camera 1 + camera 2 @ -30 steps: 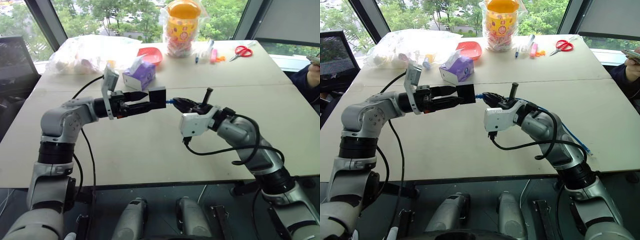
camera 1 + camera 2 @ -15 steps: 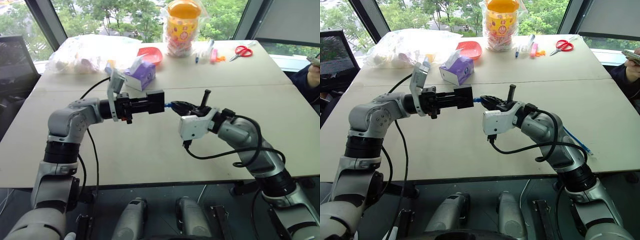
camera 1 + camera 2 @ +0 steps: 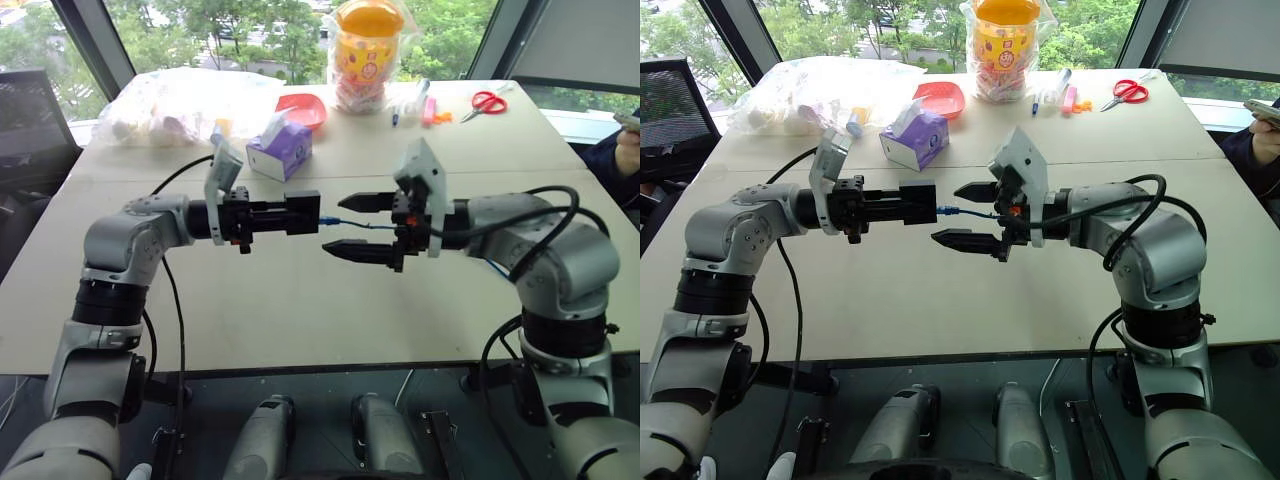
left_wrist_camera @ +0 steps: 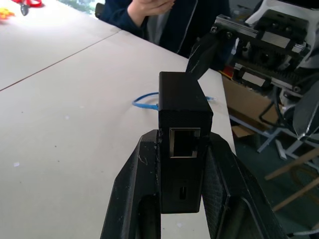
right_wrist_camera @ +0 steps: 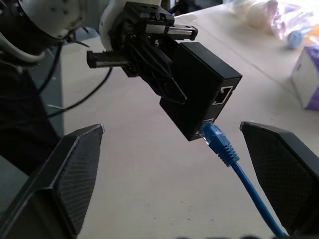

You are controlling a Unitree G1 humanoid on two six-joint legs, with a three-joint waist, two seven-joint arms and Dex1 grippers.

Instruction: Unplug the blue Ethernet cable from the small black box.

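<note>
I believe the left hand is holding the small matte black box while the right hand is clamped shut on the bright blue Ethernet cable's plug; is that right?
Not quite. The left hand does hold the small matte black box, but the right hand is open, its fingers spread either side of the bright blue Ethernet cable without gripping it, as the right wrist view shows.

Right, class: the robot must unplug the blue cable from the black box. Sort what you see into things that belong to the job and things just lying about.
Belongs to the job:
small black box, held in the left gripper
blue Ethernet cable, plugged into the box
right gripper, open around the cable

Just lying about:
purple tissue box
red scissors
red bowl
yellow jar
</note>
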